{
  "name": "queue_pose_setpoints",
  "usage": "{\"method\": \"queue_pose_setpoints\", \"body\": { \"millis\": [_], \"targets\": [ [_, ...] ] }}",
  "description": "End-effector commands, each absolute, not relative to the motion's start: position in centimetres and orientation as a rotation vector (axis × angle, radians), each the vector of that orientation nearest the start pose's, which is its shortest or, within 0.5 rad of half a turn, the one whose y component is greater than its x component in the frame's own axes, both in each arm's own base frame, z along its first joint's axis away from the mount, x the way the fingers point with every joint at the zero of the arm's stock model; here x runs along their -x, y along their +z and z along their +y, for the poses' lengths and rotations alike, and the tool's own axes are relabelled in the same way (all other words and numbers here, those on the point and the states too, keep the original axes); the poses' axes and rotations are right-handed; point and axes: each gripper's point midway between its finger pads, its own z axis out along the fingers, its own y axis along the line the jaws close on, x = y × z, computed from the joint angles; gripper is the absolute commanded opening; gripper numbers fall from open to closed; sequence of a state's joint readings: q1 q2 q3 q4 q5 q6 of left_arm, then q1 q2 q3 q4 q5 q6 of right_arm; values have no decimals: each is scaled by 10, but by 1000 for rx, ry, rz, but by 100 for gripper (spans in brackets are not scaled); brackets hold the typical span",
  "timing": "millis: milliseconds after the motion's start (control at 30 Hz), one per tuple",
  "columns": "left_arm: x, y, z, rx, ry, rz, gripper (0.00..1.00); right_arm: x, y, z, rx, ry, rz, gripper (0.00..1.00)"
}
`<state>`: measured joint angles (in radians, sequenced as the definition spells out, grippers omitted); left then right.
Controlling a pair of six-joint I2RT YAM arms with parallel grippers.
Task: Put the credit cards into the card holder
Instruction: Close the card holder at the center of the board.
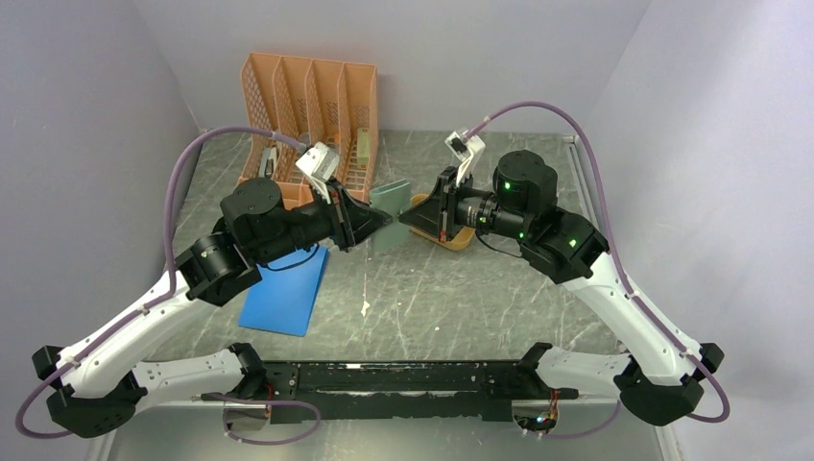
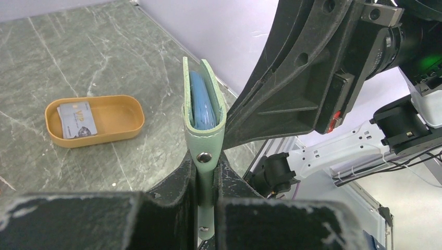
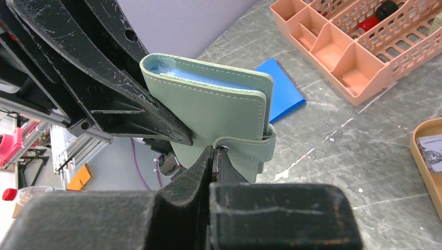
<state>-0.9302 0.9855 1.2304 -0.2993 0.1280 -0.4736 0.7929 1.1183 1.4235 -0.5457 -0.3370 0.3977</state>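
**Two Grippers Clamped One Green Card Holder Above the Table**

A small sage-green folding card holder of stitched soft material hung in the air over the grey marbled table, caught between both arms at the middle of the workspace. The left gripper was clenched on the holder's green strip with its metal snap studs. From that wrist the holder was seen edge-on and upright, a sliver of pale blue inner pocket showing in its open top. The right gripper had its black fingers drawn tight together on the end of the snap-button tab. How much of the tab lay between them was hard to make out.

Overlapping pale grey-white credit cards with faint dark print lay flat in the mustard-yellow oval tray on the table, well apart from the holder. From above, the right arm hid most of that tray and all of the cards. In the right wrist view both were cut off at the frame's edge. Whether any card sat inside the holder could not be told.

A flat blue rectangular pad lay near the left arm, partly covered by it. A salmon-orange plastic lattice rack stood at the far wall, its contents mostly too small to identify.
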Motion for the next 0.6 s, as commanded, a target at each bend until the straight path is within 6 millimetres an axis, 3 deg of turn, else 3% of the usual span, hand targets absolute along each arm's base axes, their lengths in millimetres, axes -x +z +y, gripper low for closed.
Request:
{"method": "queue_pose_setpoints", "body": {
  "millis": [0,567],
  "targets": [
    [-88,466,-327,-763,-1598,1404,5,-209,379,316,607,1121,1851,0],
    [-60,461,-346,-841,-1657,1389,5,-214,372,320,591,1116,1874,0]
  ]
}}
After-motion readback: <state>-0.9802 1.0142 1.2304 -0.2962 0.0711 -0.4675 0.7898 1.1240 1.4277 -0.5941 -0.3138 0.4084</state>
